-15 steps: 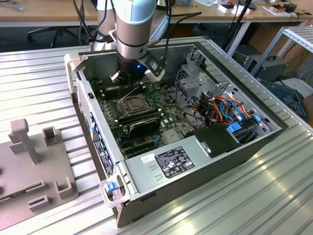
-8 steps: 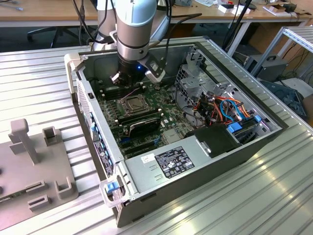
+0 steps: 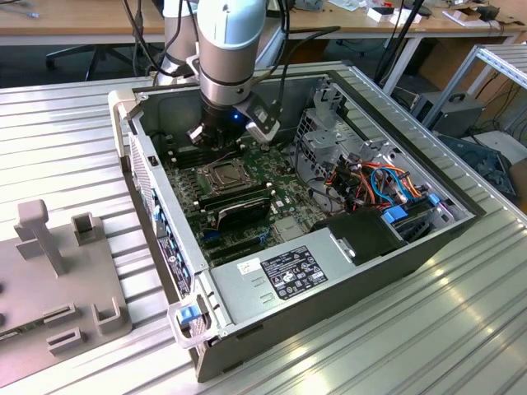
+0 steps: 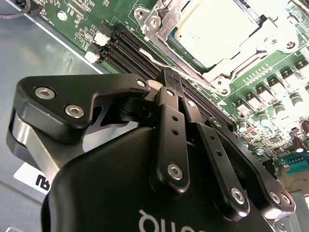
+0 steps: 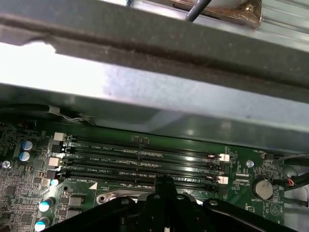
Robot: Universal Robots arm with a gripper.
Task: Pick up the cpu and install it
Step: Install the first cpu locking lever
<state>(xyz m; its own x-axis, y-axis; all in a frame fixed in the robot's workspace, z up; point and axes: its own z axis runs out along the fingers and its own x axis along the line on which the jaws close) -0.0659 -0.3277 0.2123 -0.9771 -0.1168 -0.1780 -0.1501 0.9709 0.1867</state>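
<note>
The cpu [image 4: 219,29] already sits in its socket under the retention frame [image 4: 159,24], so the end effector [image 4: 170,79] hangs just beside it, fingers pinched together and empty.

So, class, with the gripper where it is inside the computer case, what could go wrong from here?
1. The gripper is shut, its tips close over the memory slots. Dropping lower could scrape the slots or their white latches.
2. The cpu lies inside the retention frame, right beside the tips. Whether the frame is latched cannot be told, so a sideways bump might shift the chip.
</note>
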